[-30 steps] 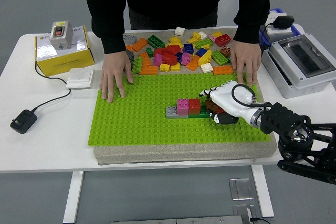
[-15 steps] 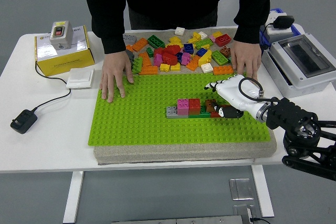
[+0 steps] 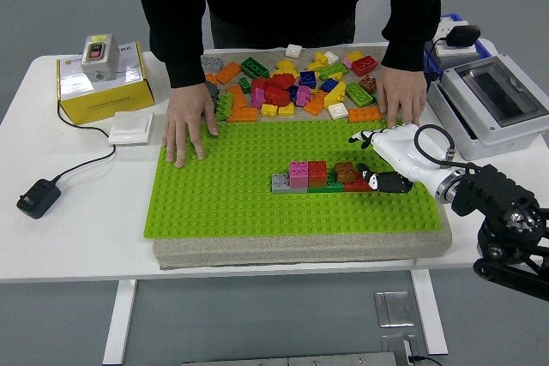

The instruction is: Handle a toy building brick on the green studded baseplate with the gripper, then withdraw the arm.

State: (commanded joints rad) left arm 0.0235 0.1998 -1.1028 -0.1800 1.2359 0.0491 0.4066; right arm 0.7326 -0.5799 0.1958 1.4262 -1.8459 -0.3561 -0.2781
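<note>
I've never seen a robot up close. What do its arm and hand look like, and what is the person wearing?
The robot's right hand is white with dark fingertips, and a black cable loops over its back. The arm behind it is black, with chunky round joints. The person's sleeves are long and black, ending at the wrists.

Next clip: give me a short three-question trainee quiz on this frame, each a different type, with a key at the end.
1. True or false: the right hand grips the brown brick.
2. Where do the person's hands rest? A) on the yellow box B) on the far edge of the green baseplate C) on the grey case
3. Fill in: the loose bricks lie piled at the baseplate's ____ side.

Key:
1. False. The fingers are spread, just right of the brick, holding nothing.
2. B
3. far
</note>
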